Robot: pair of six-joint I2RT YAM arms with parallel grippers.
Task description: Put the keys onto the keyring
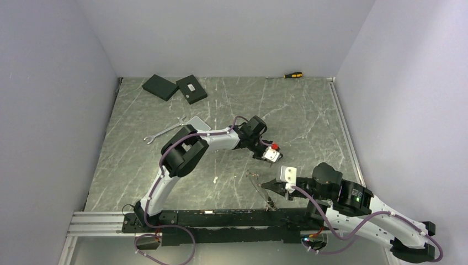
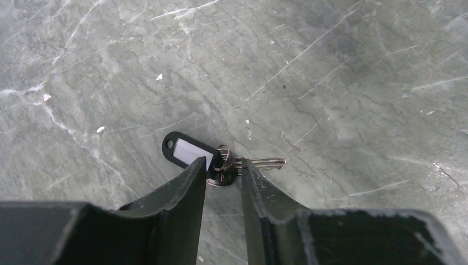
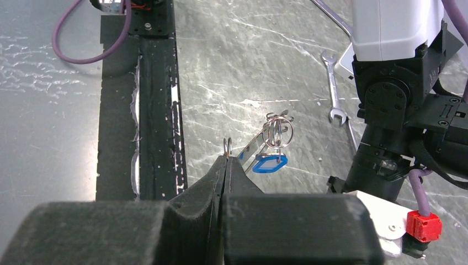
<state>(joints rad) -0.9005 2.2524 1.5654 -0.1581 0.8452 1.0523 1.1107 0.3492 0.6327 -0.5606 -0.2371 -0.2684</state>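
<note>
Right hand [image 3: 225,161] clenched on keyring [image 1: 259,191] by near edge of counter [image 1: 309,110], hoop barely visible; blue key [image 3: 269,164] hangs on it. Left hand [image 2: 222,172] parted, straddling black-tag key [image 2: 190,151] mid-counter, contact unclear.

Even bright overhead light, soft shadows, blurred near foreground

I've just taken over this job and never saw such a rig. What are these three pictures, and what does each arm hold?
It is a two-armed robot at a marbled table. The top view looks down from behind the arms; the other two are wrist cameras. The left gripper has its jaws either side of a black-tagged key lying on the table; whether it grips is unclear. The right gripper, jaws shut, holds the keyring, with a blue tag hanging from it. A wrench lies farther back.
</note>
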